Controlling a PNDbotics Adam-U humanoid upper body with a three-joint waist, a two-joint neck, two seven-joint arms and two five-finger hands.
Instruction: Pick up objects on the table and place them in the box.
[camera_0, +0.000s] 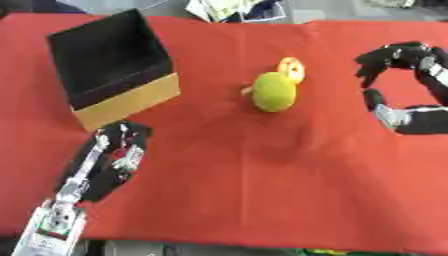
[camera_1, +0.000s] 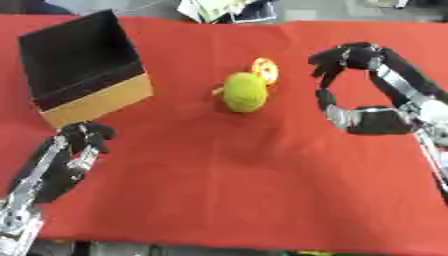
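A yellow-green round fruit (camera_0: 275, 91) lies mid-table on the red cloth (camera_0: 262, 175), and a small orange and yellow object (camera_0: 291, 69) touches its far right side. The box (camera_0: 109, 65), black inside with tan cardboard sides, stands open at the far left. My right hand (camera_1: 363, 85) hovers to the right of the fruit, open, fingers and thumb spread in a wide arc with nothing between them. My left hand (camera_0: 118, 155) hovers low over the cloth just in front of the box, fingers relaxed, holding nothing.
Papers or printed items (camera_0: 232, 9) lie beyond the far edge of the cloth. Bare red cloth stretches across the middle and front of the table. The table's near edge (camera_0: 262, 247) runs along the bottom.
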